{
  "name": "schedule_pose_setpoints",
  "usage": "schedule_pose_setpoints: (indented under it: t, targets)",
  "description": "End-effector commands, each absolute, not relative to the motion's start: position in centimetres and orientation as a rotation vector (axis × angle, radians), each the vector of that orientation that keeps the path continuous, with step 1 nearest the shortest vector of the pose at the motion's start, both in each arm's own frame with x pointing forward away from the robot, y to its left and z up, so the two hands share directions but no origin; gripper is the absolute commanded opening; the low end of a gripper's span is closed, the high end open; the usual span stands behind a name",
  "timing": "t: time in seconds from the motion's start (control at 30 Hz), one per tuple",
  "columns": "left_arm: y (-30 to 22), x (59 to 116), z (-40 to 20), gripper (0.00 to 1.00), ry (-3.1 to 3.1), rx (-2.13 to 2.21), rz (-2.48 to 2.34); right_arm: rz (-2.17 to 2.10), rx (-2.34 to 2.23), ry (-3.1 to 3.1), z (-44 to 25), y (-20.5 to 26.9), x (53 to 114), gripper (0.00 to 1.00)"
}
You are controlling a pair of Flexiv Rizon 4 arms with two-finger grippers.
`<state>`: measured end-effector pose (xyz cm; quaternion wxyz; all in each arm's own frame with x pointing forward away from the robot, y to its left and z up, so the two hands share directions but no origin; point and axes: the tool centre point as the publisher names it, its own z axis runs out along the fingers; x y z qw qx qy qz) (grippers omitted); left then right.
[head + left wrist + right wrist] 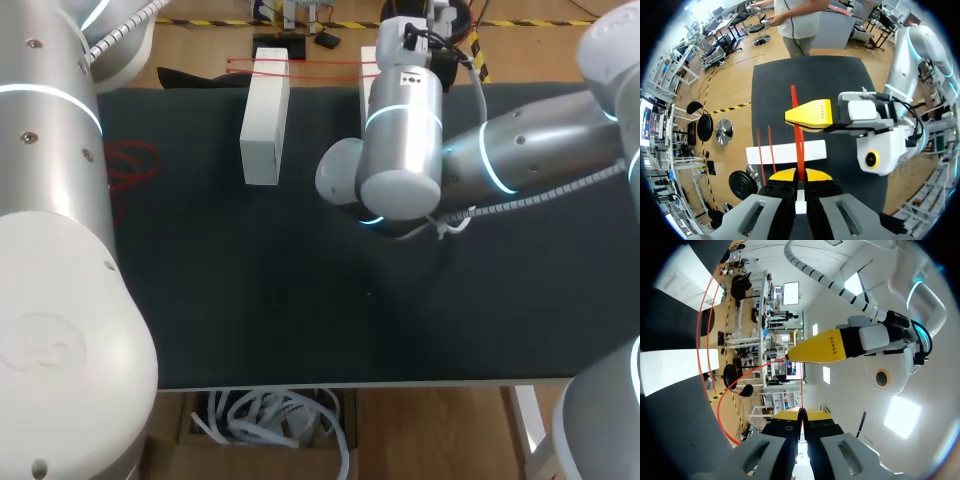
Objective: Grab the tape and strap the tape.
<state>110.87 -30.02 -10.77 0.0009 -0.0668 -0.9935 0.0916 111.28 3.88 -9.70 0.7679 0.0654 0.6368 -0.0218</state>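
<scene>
Red tape [798,145] is pinched at both ends for you. In the left wrist view the left gripper [796,174] has its yellow tips nearly together w/ the thin strand clamped btwn them. From there the strand runs on across a white block [785,153] lying crosswise on the dark table [805,75]. Just ahead, over that block, you see the right gripper [800,116] side-on, its yellow tip right at the same strand. The right wrist view shows the same from the other end: right gripper [801,414] narrow, tips closed on the tape [801,390], w/ the left gripper [800,354] just ahead and a long red loop curving off toward the blocks. In the head view the right arm [520,150] comes in from the right and reaches to the far middle of the table [250,300]. The left arm [50,200] fills the near left, and you can't make out its gripper there. One white block [265,120] sits far, left of centre. A second block [368,70] is mostly hidden behind the right arm. Tape strands [320,63] stretch btwn the two along the far edge. More tape lies in loose loops [130,165] at the table's left side.
</scene>
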Motion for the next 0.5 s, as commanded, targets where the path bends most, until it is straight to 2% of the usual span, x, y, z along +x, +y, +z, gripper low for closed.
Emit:
schedule_pose_setpoints:
  t: [0.03, 0.5]
  targets:
    - [-30.06, 110.99, -10.69, 0.00, -3.116, -0.210, 0.282, -0.049, 0.140, 1.384, -9.68, 4.01, 111.44, 0.00]
    - [-30.06, 110.99, -10.69, 0.00, -3.116, -0.210, 0.282, -0.033, 0.127, 1.391, -9.80, 4.57, 111.37, 0.00]
